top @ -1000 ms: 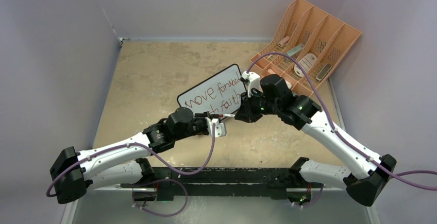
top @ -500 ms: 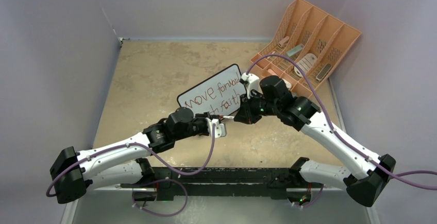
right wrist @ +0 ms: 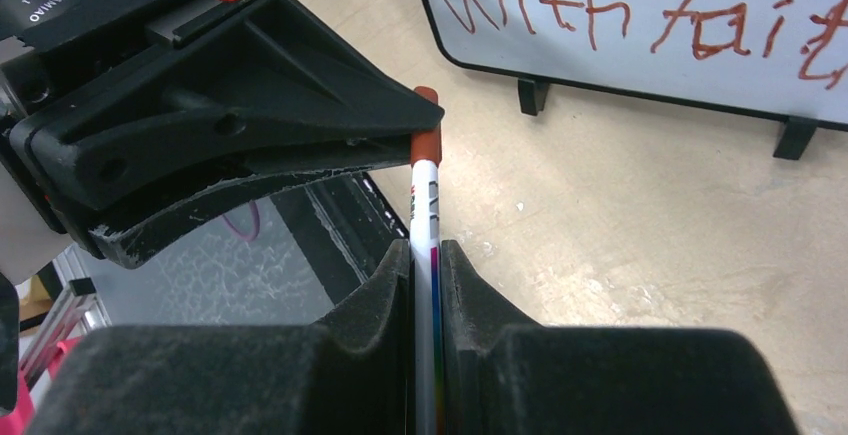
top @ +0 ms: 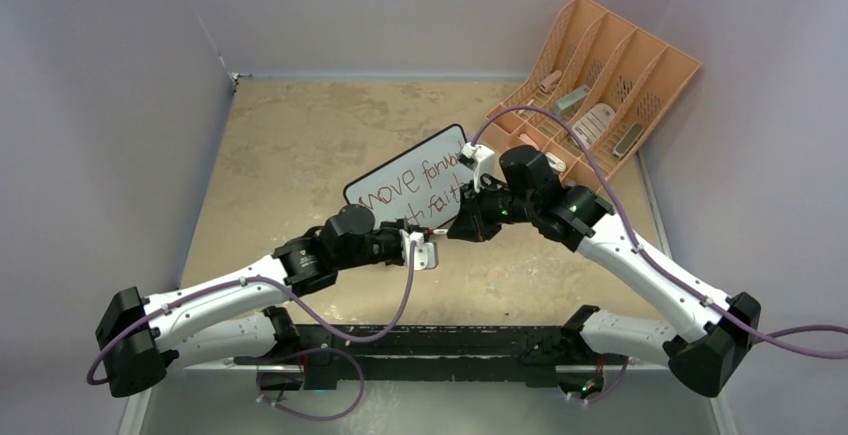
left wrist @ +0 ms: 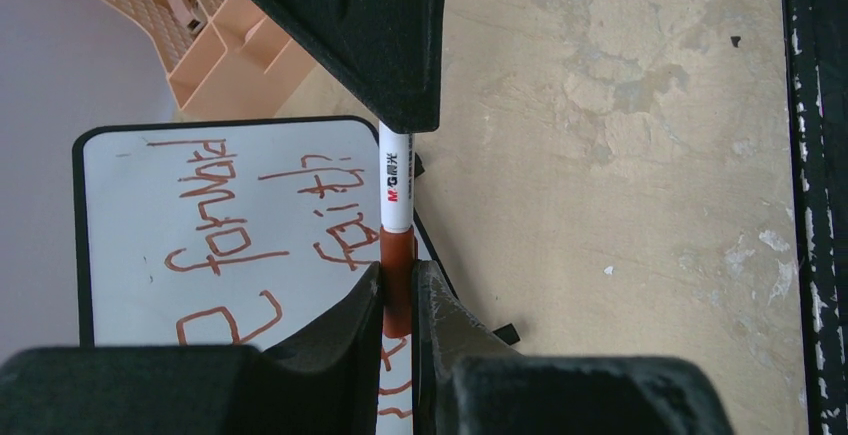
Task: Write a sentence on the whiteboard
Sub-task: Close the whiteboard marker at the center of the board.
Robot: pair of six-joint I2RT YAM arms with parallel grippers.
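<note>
The whiteboard [top: 410, 180] stands tilted at mid table, with red writing "move forward with faith" on it; it also shows in the left wrist view [left wrist: 200, 215] and the right wrist view [right wrist: 640, 15]. A white marker [left wrist: 397, 180] with a red cap [left wrist: 397, 280] is held between both grippers in front of the board. My left gripper [left wrist: 398, 290] is shut on the red cap. My right gripper [right wrist: 426, 265] is shut on the marker's white barrel [right wrist: 424, 215]. The cap sits on the barrel's end [right wrist: 427, 130].
A peach slotted desk organizer [top: 600, 75] with several small items lies at the back right, close behind the right arm. The black rail [top: 430, 340] with the arm bases runs along the near edge. Grey walls enclose the table.
The right arm has shifted slightly left toward the left gripper, bringing the marker barrel with it. The left arm and the board have barely moved.
</note>
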